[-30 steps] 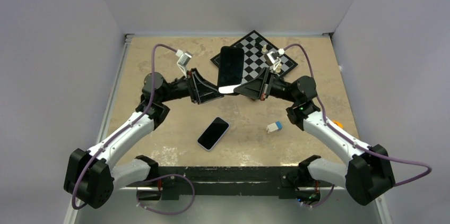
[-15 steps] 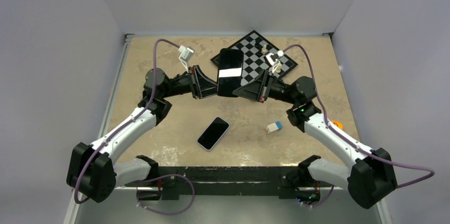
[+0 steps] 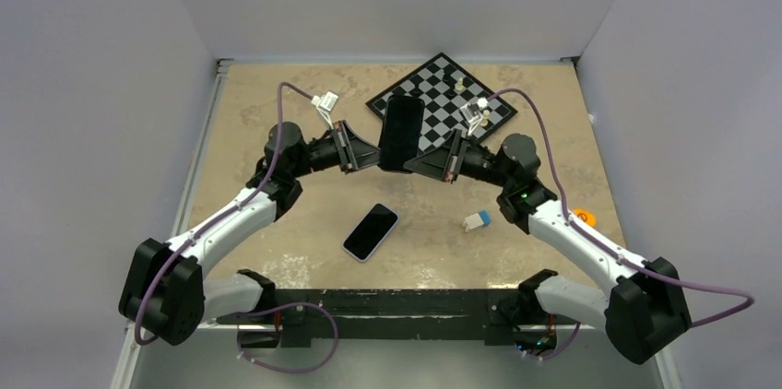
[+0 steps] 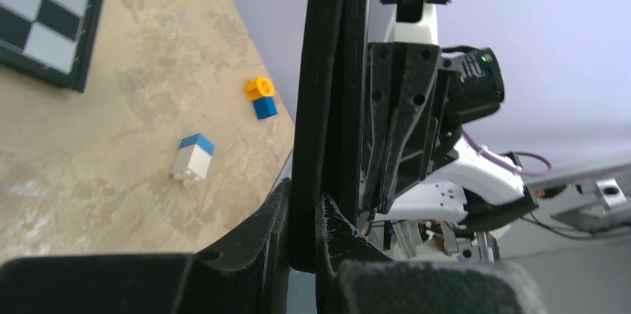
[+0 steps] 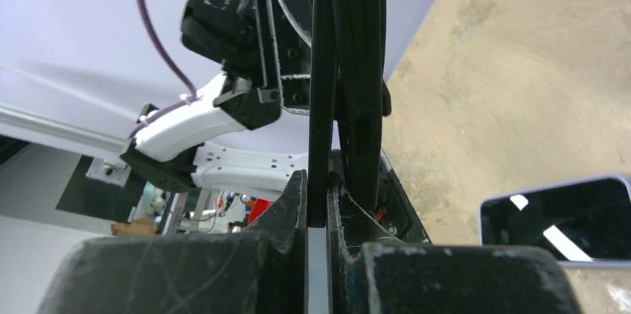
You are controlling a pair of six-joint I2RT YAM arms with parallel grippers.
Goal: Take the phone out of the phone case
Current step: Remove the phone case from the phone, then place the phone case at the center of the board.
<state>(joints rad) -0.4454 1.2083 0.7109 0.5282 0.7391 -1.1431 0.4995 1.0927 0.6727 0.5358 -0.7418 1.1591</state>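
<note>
Left gripper (image 3: 376, 150): pressed together on the left edge of the cased phone (image 3: 403, 131).
Right gripper (image 3: 428, 158): pinching the right edge of the same item. Both hold it by a thin rim only.

Cased phone: black, held in the air between the two grippers, above the surface (image 3: 277, 103), at the near corner of the chessboard (image 3: 452, 94). Edge-on, the wrist views show two layers side by side. You cannot tell which is phone and which is case, nor how far they have parted.

Also present: a loose phone (image 3: 371, 231) lying flat, nearer than the held item, and a white-and-blue block (image 3: 477, 220) to its right.

Risks, as judged:
1. Pull the grippers apart and a rim may slip from its shallow pinch, so the item drops onto the loose phone or the chessboard.
2. If either gripper clamps both layers at once, your pull only strains the case and nothing separates.
3. A twist could flick the phone out uncontrolled.

Change from a second ago: the left gripper was partly open at the item's left edge and has since closed there. The item leaned with a pale near end showing and now reads all black. The loose phone and block are unmoved.
</note>
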